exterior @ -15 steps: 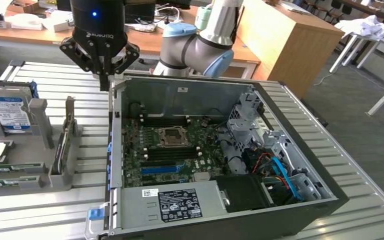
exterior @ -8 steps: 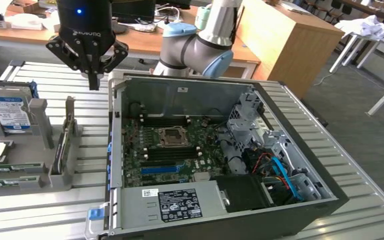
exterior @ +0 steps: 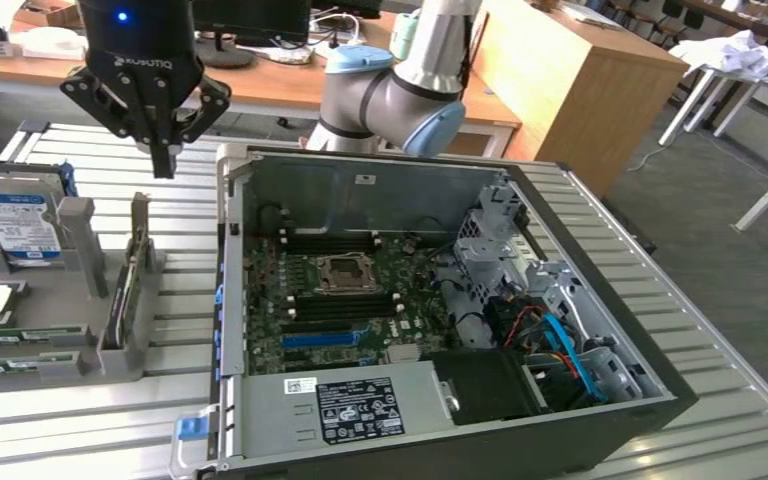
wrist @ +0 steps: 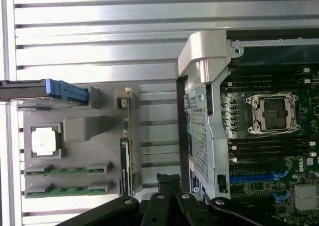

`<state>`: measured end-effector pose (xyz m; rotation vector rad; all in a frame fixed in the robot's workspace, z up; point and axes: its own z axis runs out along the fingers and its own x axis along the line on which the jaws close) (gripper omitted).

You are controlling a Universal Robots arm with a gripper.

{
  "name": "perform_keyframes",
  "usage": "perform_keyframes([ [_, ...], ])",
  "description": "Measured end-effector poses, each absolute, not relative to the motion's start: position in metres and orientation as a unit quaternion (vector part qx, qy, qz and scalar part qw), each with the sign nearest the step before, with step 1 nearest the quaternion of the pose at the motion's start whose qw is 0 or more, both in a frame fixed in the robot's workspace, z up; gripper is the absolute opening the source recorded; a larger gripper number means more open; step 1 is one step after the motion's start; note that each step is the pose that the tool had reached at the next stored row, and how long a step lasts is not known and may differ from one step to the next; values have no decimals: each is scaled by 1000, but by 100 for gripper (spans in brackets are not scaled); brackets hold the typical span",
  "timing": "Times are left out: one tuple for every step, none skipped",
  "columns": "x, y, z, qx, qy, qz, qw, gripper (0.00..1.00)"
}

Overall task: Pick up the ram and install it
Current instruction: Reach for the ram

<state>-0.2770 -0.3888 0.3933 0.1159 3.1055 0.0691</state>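
Slatted metal table point(exterior: 77, 425), empty clenched hand point(exterior: 161, 168) near grey holder point(exterior: 75, 352), ram point(exterior: 4, 341) on edge, lengthwise toward computer case point(exterior: 357, 185)

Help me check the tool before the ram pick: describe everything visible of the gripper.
The gripper is black, seemingly metal and hard plastic, with a white brand name and a small blue light on its body. Jointed links slope down on both sides to two narrow fingers, pressed together with nothing seen between them. It points straight down above the slatted table, near the gray holder, to the exterior view's left of the open computer case. It appears to touch nothing.
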Motion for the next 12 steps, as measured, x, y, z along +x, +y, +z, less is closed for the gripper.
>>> perform_keyframes([
  [-280, -389, 393, 37, 999, 22, 17, 11],
  [-283, -388, 393, 37, 999, 22, 17, 11],
  [-285, -388, 393, 37, 999, 22, 17, 11],
  [-288, -388, 393, 37, 999, 22, 17, 11],
  [-291, -387, 393, 37, 999, 22, 17, 11],
  [-294, -387, 393, 37, 999, 22, 17, 11],
  [-297, -387, 393, 37, 999, 22, 17, 11],
  [-300, -387, 393, 37, 999, 22, 17, 11],
  [-303, -387, 393, 37, 999, 22, 17, 11],
  [-306, -386, 393, 37, 999, 22, 17, 11],
  [-308, -386, 393, 37, 999, 22, 17, 11],
  [-311, -386, 393, 37, 999, 22, 17, 11],
])
